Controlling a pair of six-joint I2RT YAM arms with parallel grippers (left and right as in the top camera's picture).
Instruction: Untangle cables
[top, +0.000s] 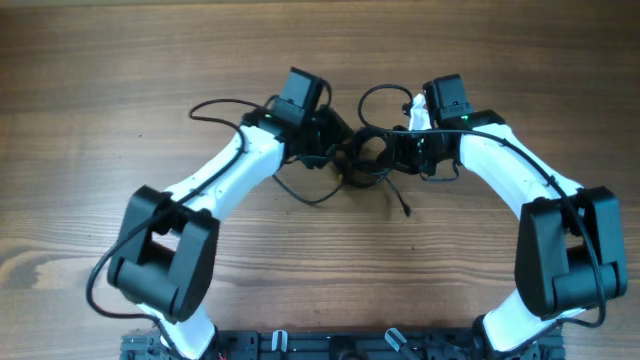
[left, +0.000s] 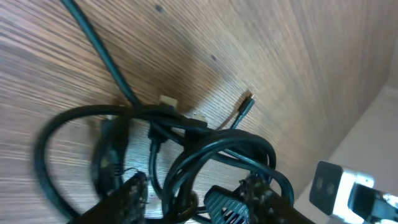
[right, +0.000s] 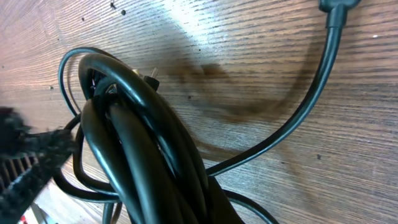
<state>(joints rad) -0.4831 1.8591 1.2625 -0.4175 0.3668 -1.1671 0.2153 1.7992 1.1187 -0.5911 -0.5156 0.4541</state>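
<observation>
Overhead: my left gripper (top: 338, 150) and right gripper (top: 398, 150) meet at the middle of the table (top: 100, 80), with the cables (top: 366, 152) bunched between them.

Left wrist: my fingers (left: 127, 196) stand apart around loops; I cannot tell whether they pinch.

Right wrist: I'm clamped on the bundle.

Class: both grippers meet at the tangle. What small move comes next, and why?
Probably close the left gripper on the cables between its fingers and ease them away: the right gripper clamps the same bunch, so pulling apart should loosen it.
</observation>
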